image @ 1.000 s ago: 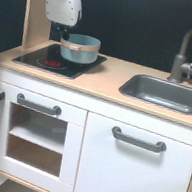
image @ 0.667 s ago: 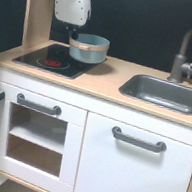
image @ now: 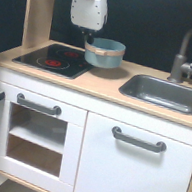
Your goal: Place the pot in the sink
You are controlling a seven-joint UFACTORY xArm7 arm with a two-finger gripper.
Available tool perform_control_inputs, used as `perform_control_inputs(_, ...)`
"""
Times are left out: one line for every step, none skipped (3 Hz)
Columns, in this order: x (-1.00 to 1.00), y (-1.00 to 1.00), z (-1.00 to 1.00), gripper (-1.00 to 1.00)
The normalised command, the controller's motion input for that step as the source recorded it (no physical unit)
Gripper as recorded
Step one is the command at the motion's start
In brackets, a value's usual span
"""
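The teal-blue pot with a tan rim band hangs tilted just above the counter, over the right edge of the hob. My gripper comes down from above and is shut on the pot's left rim; its fingertips are mostly hidden by the rim. The dark grey sink is set into the counter to the exterior view's right of the pot, with nothing in it. A gap of bare counter lies between the pot and the sink.
A black glossy hob with red rings lies at the counter's left. A grey faucet stands behind the sink. A wooden side panel rises at the back left. White cabinet doors with grey handles are below.
My gripper has carried the pot toward the exterior view's right, from above the hob's middle to its right edge, closer to the sink.
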Motion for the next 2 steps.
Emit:
perform_control_inputs(0.99, 0.07, -0.26, -1.0)
perform_control_inputs(1.0, -0.03, -0.55, -1.0)
